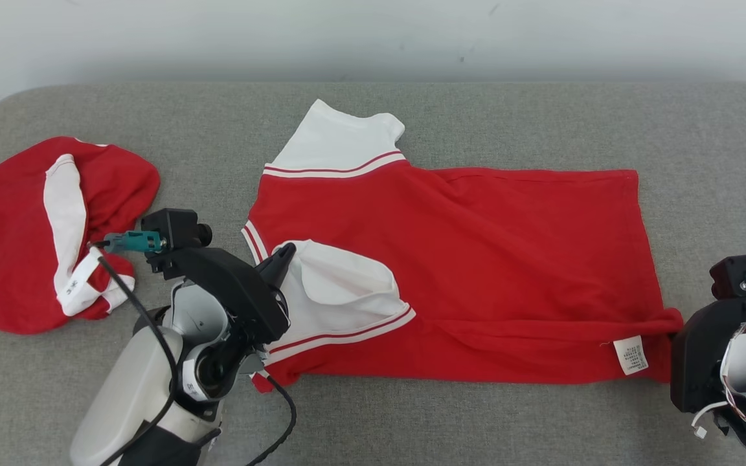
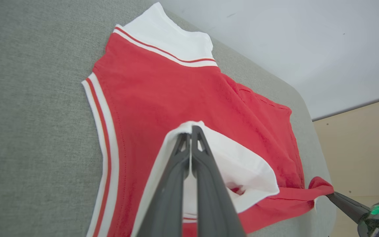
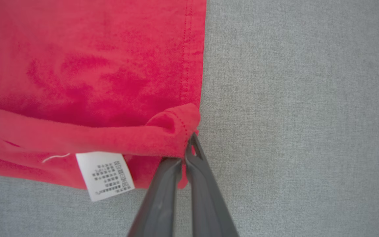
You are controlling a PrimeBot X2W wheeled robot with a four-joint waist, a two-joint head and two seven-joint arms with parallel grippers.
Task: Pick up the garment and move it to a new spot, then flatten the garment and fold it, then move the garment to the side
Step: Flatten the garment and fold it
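Note:
The garment (image 1: 476,259) is a red T-shirt with white sleeves, spread across the grey surface with its neck end to the left. My left gripper (image 1: 285,254) is shut on the near white sleeve (image 2: 235,158), which is folded up over the red body. In the left wrist view the two fingers (image 2: 189,131) pinch the sleeve's edge. My right gripper (image 3: 191,140) is shut on the near hem corner (image 3: 176,125), lifted and rolled over. A white care label (image 3: 105,174) hangs beside it. My right gripper's black body (image 1: 697,349) shows at the shirt's right corner.
A second red and white garment (image 1: 36,226) lies crumpled at the far left of the grey padded table (image 1: 541,116). A pale wall (image 1: 373,32) runs behind the table. Bare grey cloth lies to the right of the hem (image 3: 308,115).

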